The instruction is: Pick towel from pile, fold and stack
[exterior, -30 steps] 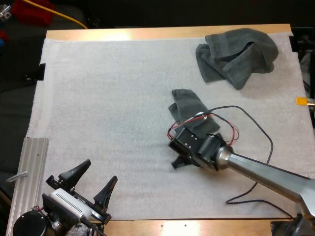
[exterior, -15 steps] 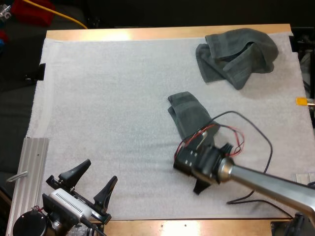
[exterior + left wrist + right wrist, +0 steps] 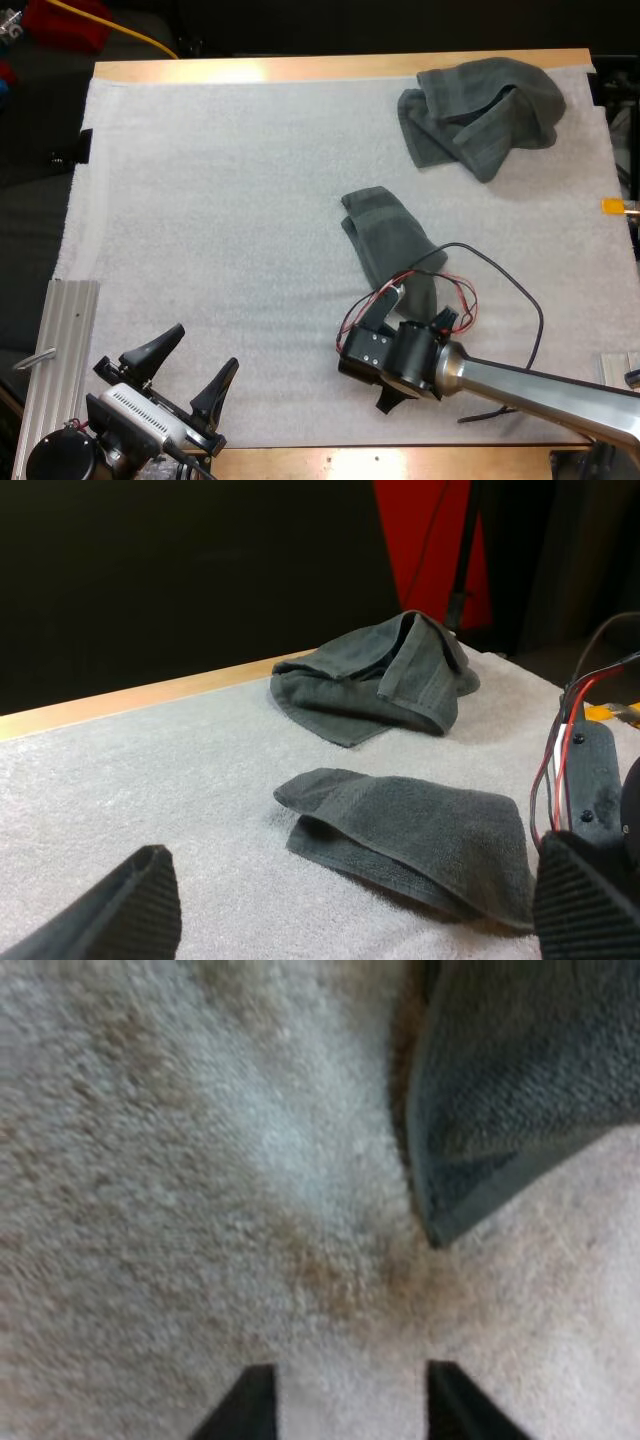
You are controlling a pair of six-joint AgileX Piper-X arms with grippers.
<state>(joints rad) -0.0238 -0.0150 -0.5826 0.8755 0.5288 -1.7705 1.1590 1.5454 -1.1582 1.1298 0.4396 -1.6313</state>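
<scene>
Right wrist view: right pincer (image 3: 345,1400) parted, empty, near towel (image 3: 520,1080).

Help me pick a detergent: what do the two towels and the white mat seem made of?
The towel at mid-mat and the crumpled towel look like dark terry cloth, probably cotton: matte nap, soft folds, flat-woven hem band. The white mat looks like fuzzy, matte fleece or felt; unclear which.

One crumpled towel (image 3: 480,115), one folded towel (image 3: 386,236).
</scene>
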